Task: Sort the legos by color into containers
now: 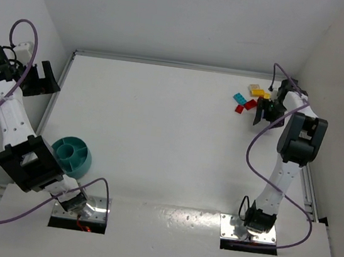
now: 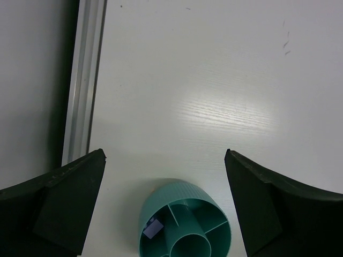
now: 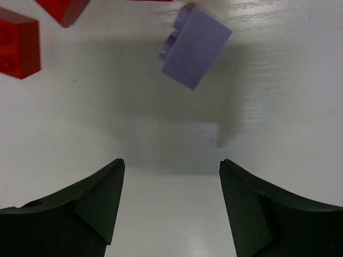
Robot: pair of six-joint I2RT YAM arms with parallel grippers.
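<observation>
The teal bowl (image 1: 72, 155) with its divided containers stands near the left arm's base. In the left wrist view the bowl (image 2: 185, 219) lies below and between the wide-open fingers of my left gripper (image 2: 165, 155), and one lavender lego (image 2: 153, 229) rests in its left compartment. My left gripper (image 1: 42, 80) hovers high at the far left. At the back right lie loose legos: yellow (image 1: 255, 89), blue (image 1: 239, 99) and red (image 1: 239, 109). My right gripper (image 1: 258, 111) is just beside them, open and empty. A lavender lego (image 3: 195, 45) lies ahead of its fingertips, with red legos (image 3: 19, 48) at the upper left.
An aluminium rail (image 2: 83, 80) runs along the table's left edge, close to the left wall. White walls close in the back and the right side. Metal base plates (image 1: 249, 240) hold the arms at the near edge.
</observation>
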